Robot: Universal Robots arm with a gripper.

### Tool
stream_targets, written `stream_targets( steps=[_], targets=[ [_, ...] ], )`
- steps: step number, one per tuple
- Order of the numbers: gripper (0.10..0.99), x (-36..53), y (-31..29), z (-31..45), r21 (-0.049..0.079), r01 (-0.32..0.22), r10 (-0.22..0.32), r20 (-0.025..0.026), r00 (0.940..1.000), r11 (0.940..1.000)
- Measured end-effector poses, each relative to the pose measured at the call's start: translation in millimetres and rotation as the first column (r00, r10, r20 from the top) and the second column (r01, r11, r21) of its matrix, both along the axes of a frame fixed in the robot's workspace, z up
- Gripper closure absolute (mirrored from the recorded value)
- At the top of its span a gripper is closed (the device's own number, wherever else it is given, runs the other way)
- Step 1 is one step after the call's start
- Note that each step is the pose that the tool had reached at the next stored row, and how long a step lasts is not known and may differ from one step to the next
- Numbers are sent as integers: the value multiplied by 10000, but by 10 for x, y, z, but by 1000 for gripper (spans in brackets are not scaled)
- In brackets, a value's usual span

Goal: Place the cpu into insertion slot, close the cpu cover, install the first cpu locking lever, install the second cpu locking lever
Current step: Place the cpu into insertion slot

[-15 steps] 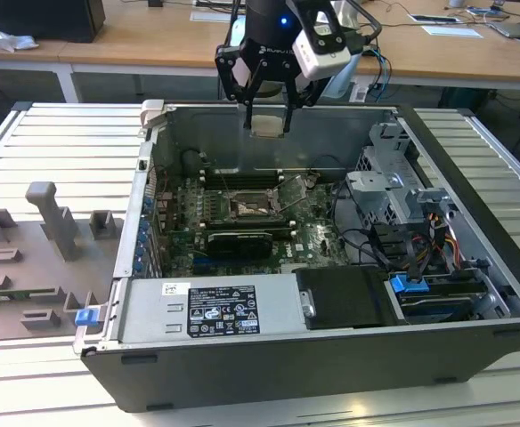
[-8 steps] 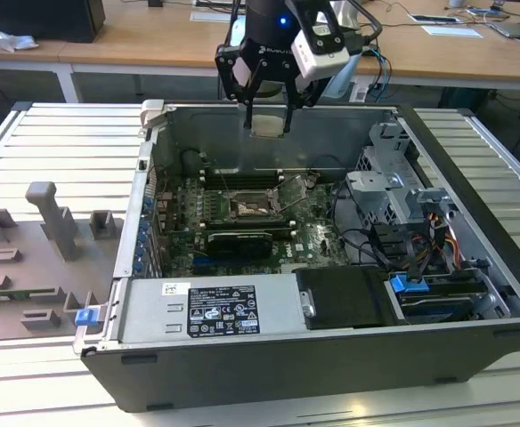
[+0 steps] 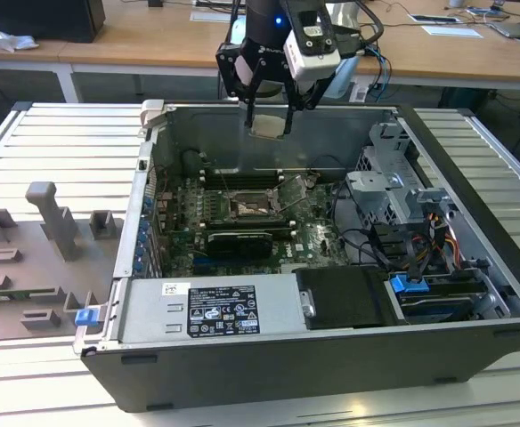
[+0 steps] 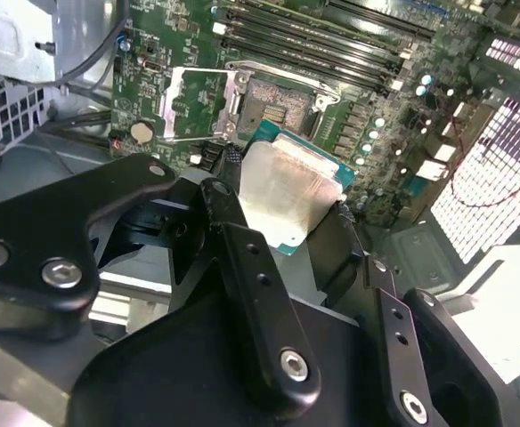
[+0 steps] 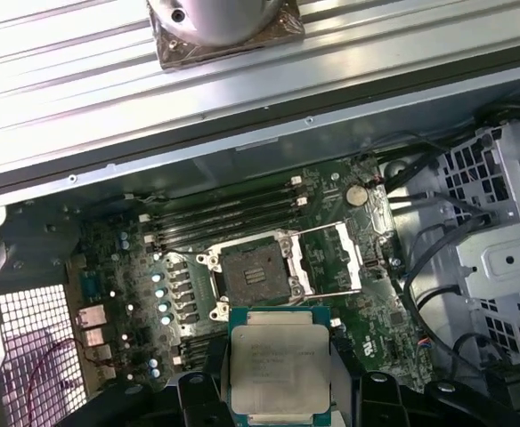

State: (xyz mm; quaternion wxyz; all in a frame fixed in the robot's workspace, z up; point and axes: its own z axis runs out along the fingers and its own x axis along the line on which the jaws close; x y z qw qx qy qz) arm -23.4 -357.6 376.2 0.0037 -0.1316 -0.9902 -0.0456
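My gripper [image 3: 269,114] hangs over the open computer case, shut on the cpu [image 3: 269,126], a flat square chip with a pale metal top. Both wrist views show the cpu [image 5: 280,366] [image 4: 282,189] pinched between the black fingers [image 4: 229,178], well above the green motherboard [image 3: 313,240]. The insertion slot [image 5: 253,271] [image 4: 282,107] [image 3: 254,210] lies bare, its dark centre showing, a little off from straight below the chip. The cpu cover [image 5: 331,258] [image 4: 198,102] [image 3: 296,191] stands swung open beside the slot. Thin wire levers [image 5: 327,294] are raised alongside it.
Long black memory slots [image 5: 224,213] run beside the socket. A labelled power supply box [image 3: 211,311] fills the case front, and a drive cage with cables [image 3: 394,191] is at the exterior view's right. A grey fixture block [image 3: 51,222] sits outside the case at the exterior view's left.
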Motion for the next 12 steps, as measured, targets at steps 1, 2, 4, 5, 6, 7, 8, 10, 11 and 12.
stream_targets(
  steps=[1,2,4,5,6,7,8,10,11,12],
  targets=[
    [545,0,0,0,0,85,-85,0,10000,10000],
    [545,0,0,0,0,176,-176,0,9998,9998],
    [545,0,0,-1,0,361,-361,0,9993,9993],
    [545,0,0,-1,0,509,-509,0,9987,9987],
    [545,0,0,-1,0,605,-605,0,9982,9982],
    [545,0,0,-1,0,689,-689,0,9976,9976],
    [545,0,0,-2,1,855,-855,0,9963,9963],
    [545,0,0,-2,1,1047,-1047,0,9945,9945],
    [545,0,0,-2,0,1171,-1171,1,9931,9931],
    [545,0,0,-2,0,1359,-1359,0,9907,9907]
  ],
)
